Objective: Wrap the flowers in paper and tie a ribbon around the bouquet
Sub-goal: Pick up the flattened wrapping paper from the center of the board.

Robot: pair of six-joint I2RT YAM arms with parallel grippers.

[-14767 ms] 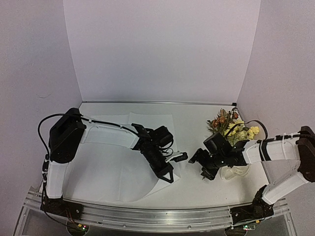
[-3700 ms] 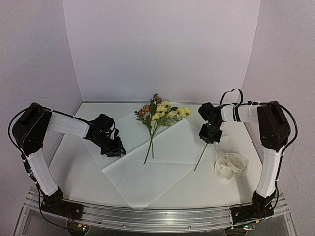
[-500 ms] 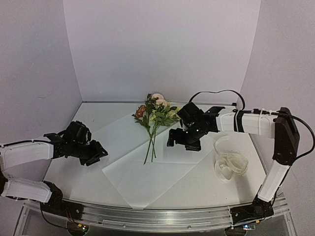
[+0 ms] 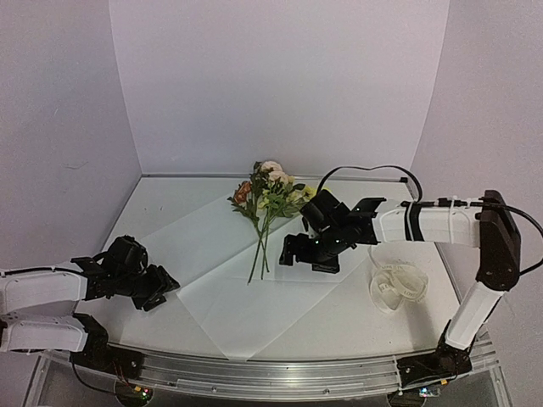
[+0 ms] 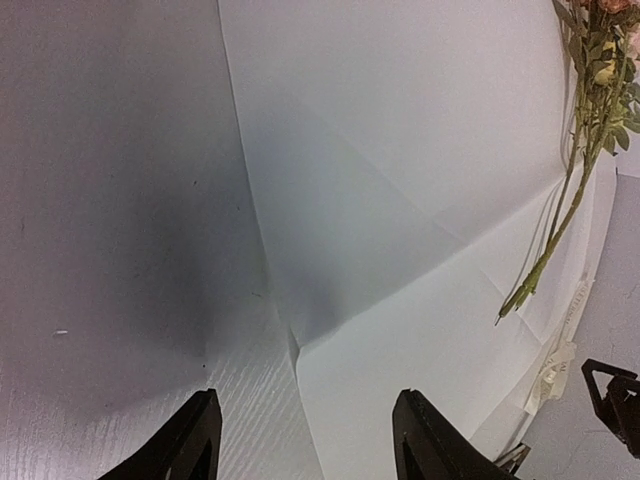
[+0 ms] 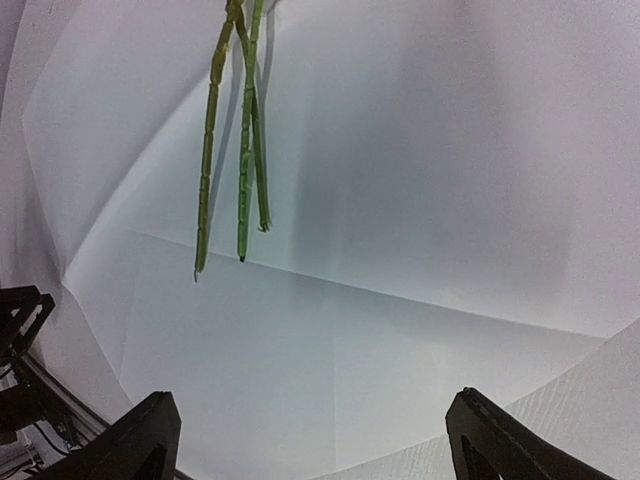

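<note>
plainly early: flowers [image 4: 267, 199] lie unwrapped on flat paper [image 4: 229, 297]; ribbon [image 4: 399, 287] unused at three o'clock. left gripper [image 4: 161, 290] and right gripper [image 4: 305, 259] gape empty.

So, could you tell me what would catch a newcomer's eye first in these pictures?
The flowers, yellow, pink and orange, lie on the far half of a big creased white paper. The right gripper hovers open just right of the stems, while the left gripper sits open low at the paper's left edge. A cream ribbon lies coiled off the paper, to its right.
</note>
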